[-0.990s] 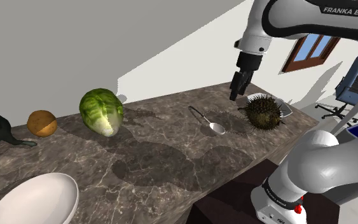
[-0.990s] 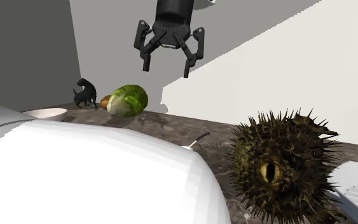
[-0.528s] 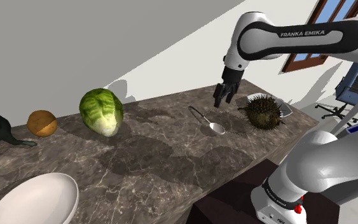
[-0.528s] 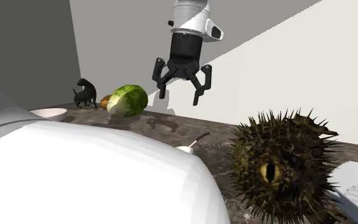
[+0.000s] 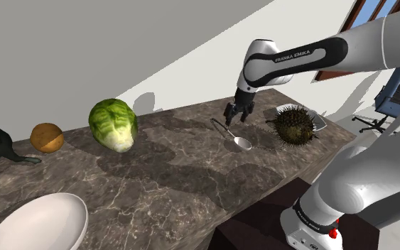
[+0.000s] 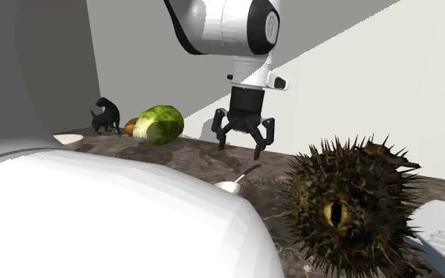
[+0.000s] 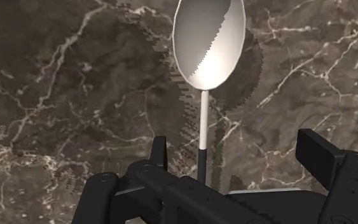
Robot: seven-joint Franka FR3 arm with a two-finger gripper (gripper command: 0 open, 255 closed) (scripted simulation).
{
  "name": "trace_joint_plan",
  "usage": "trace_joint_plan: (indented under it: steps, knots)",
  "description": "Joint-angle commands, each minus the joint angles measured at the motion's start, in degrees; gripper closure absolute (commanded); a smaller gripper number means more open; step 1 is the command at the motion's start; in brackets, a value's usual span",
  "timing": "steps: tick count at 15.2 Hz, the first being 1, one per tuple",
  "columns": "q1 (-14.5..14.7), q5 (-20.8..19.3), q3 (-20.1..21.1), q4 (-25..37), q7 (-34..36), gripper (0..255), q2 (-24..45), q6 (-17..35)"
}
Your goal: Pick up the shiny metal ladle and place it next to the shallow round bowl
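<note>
Entry 1, brand name. White capitals on the dark band (image 5: pixel 301 54) along the arm (image 5: pixel 376 39), on its upper link, seen in the shoulder view. I read "FRANKA EMIKA"; the first letters sit where the band curves round the joint and are partly turned away from me. The line of text slants with the link, rising toward the shoulder view's right.

Entry 2, small red mark (image 5: pixel 331 229) low on the arm's base joint, shoulder view. Too small for me to read.

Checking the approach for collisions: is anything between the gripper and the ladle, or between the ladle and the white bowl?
Nothing visible. The open gripper hangs just above the handle of the ladle, with only air between. From ladle to bowl lies bare counter; the cabbage sits off that line, toward the wall.
</note>
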Motion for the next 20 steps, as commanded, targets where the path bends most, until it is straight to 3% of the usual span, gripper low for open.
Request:
trace_joint_plan:
  steps: [1,10,17,18,20]
  knots:
    - [-0.47,0.32,-0.17,-0.26,1.01,0,3.84,4.76]
    - [-0.06,1.59,-0.03,-2.8,0.67,0,9.14,12.79]
    - [-0.06,1.58,-0.03,-2.8,0.67,0,9.13,12.79]
    - [-0.06,1.58,-0.03,-2.8,0.67,255,9.13,12.79]
    - [-0.06,1.58,-0.03,-2.8,0.67,255,9.13,12.79]
